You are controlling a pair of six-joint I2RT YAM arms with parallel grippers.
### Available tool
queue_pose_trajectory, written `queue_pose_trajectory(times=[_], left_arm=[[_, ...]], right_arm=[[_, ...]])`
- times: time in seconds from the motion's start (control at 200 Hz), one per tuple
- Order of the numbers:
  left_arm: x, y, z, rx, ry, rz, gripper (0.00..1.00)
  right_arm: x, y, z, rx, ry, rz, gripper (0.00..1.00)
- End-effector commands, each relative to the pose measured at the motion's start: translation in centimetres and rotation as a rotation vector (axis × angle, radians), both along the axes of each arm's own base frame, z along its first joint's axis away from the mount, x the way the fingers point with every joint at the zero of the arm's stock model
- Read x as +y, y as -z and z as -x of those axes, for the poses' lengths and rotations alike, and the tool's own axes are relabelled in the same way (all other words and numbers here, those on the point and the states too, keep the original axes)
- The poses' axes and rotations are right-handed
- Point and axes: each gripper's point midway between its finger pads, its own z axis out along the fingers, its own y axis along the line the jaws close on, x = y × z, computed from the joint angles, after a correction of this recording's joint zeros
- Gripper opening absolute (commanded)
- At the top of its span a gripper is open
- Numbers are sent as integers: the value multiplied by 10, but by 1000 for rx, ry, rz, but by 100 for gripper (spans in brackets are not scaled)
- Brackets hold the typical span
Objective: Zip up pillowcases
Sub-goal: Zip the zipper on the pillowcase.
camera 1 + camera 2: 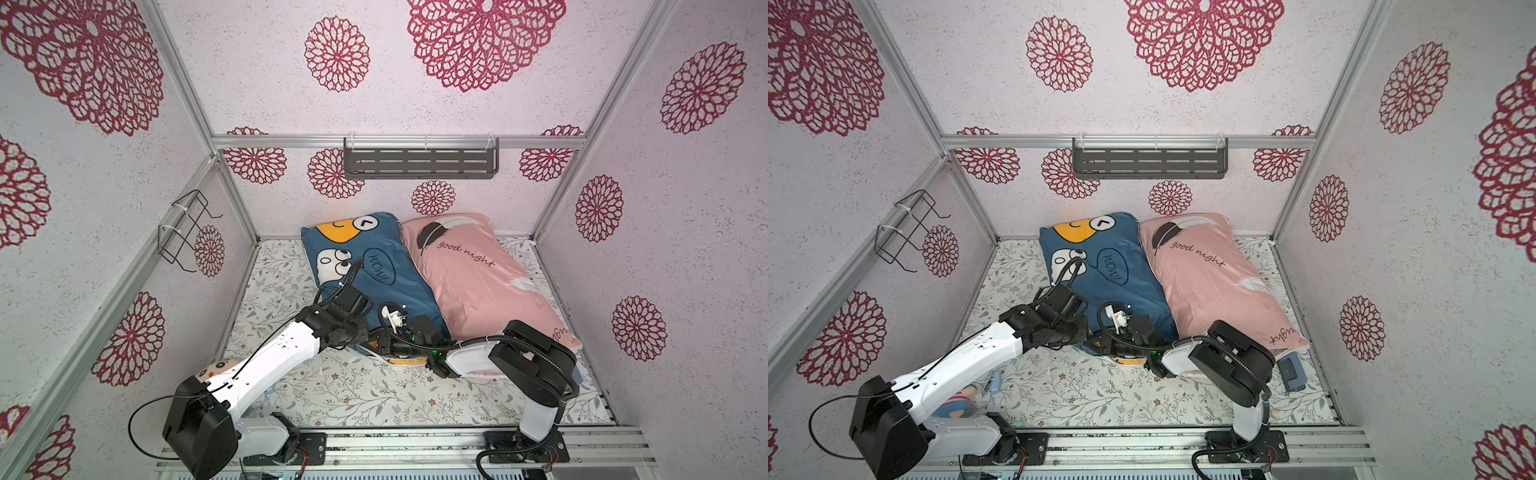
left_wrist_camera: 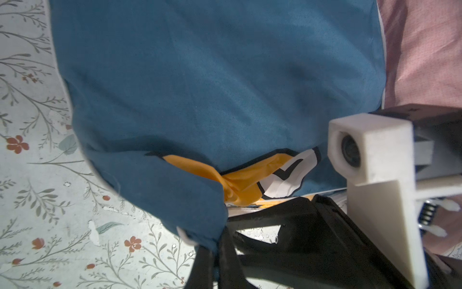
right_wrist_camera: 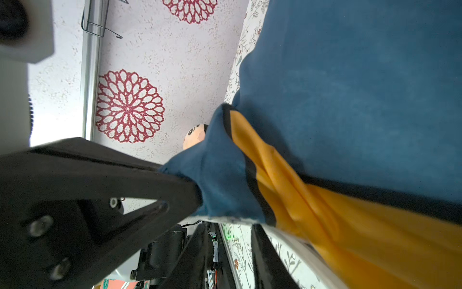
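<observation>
The blue pillowcase (image 1: 395, 291) with cartoon faces lies on the bed, and the pink "good night" pillowcase (image 1: 478, 282) lies against its right side. Both arms meet at the blue one's near end. My left gripper (image 2: 217, 250) is shut on the blue corner (image 3: 212, 180), pinching the cloth. My right gripper (image 3: 231, 232) stands open just under the fabric's near edge, and the floral sheet shows between its fingers (image 3: 265, 250). Bunched orange cloth (image 2: 240, 185) of the blue pillowcase sits between the two grippers. I see no zipper pull. In both top views the arms hide the fingertips.
A floral sheet (image 1: 374, 395) covers the bed. A plush doll (image 1: 220, 368) lies by the left arm's base, and a small blue-grey object (image 1: 1291, 372) lies near the right arm. On the walls hang a grey shelf (image 1: 419, 160) and a wire rack (image 1: 187, 232).
</observation>
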Motion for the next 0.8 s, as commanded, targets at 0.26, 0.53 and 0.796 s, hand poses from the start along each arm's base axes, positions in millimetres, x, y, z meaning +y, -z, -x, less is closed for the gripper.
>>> queue_pose_trajectory(times=[0.26,0.53,0.796], left_arm=[[-4,-13,-3,-42,10,12,0],[-9,-20,-3,-74,4,84,0],[-10,-17,3,-70,-13,184,0]], right_arm=[[-2,-22,-4,-71,10,-30,34],[2,-23,-5,-82,3,-51,41],[6,-34,-8,-108,2,-94,40]])
